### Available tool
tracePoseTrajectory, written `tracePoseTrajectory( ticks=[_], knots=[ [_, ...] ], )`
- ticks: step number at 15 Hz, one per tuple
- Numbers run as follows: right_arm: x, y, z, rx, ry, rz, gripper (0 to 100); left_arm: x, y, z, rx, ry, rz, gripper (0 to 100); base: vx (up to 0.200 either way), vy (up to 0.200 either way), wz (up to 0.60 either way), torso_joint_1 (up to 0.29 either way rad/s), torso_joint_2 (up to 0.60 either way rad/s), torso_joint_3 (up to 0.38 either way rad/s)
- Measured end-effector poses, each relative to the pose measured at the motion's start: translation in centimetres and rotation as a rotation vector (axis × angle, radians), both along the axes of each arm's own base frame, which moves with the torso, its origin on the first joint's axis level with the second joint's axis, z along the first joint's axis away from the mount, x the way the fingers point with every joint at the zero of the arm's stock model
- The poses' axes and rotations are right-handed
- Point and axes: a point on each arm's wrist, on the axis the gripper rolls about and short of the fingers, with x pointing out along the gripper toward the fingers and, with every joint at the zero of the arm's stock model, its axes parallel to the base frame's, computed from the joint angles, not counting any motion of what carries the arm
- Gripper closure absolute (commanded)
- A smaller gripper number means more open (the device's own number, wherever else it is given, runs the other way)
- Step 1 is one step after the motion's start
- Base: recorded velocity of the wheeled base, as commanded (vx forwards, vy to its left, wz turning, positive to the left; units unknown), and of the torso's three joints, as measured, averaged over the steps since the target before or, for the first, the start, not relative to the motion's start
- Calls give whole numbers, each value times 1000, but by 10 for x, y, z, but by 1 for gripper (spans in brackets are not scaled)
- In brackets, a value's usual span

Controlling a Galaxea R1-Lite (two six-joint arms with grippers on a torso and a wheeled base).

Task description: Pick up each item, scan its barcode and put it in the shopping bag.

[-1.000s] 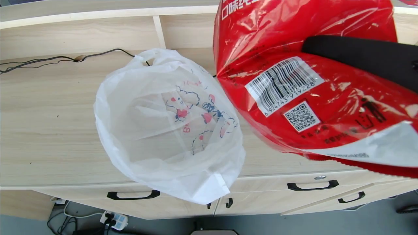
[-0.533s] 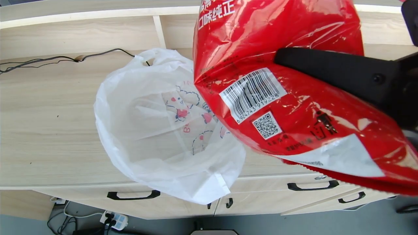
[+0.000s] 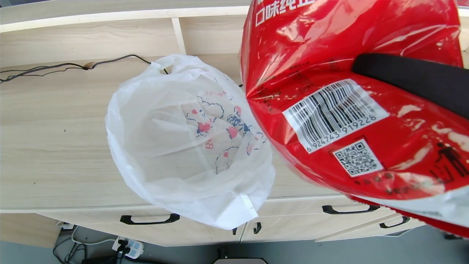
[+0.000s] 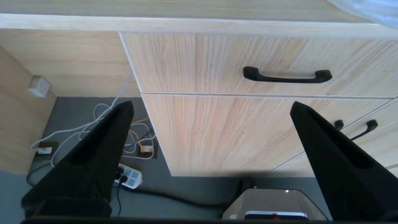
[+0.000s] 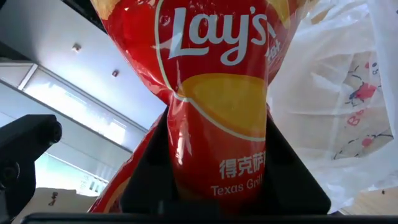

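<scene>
**Chip bag drawn back from the shopping bag, barcode uppermost**

Tabletop point(image 3: 55, 146) of pale wood, with drawers point(image 3: 91, 225) below its front edge. Standing on it, mouth open upward, white shopping bag point(image 3: 146, 121), cartoon print showing on its inner wall; unmoved across the last second.

To the robot's right of it and raised above the tabletop, red chip bag point(image 3: 311, 44), pinched at its waist by the right end effector point(image 5: 217, 146), clamped on the foil from both sides. Half a second ago swung over the right-hand rim of the shopping bag. Now pulled back to the right and nearer the head camera, its lower edge just beside that rim.

Left end effector point(image 4: 214, 165) spread wide and empty, low in front of the drawers, well apart from both bags.

On the chip bag's upturned back, white barcode point(image 3: 335, 113), turned toward the head camera, lightly creased but uncovered. Just below it, small QR code point(image 3: 357, 157).

Judged meaning: scanning step in hand rather than release; drop into the shopping bag not yet done. Next move probably a short carry rightward for the scan, with the right end effector still clamped. Some risk of the bulky chip bag catching the soft rim and folding it shut.
</scene>
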Motion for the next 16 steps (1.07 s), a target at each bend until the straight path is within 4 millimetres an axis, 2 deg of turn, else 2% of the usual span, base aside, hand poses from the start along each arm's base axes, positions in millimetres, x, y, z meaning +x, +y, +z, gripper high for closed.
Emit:
tracePoseTrajectory(
  ticks=[4, 6, 13, 16],
  knots=[
    [-1, -1, -3, -16, -17, -11, 100, 0, 0, 0, 0, 0, 1, 0, 0, 0, 0, 0, 0, 0],
    [8, -7, -6, -71, -103, -111, 100, 0, 0, 0, 0, 0, 1, 0, 0, 0, 0, 0, 0, 0],
    [66, -65, -14, -429, -510, -602, 100, 0, 0, 0, 0, 0, 1, 0, 0, 0, 0, 0, 0, 0],
    [91, -68, 0, -581, -776, -687, 100, 0, 0, 0, 0, 0, 1, 0, 0, 0, 0, 0, 0, 0]
  ],
)
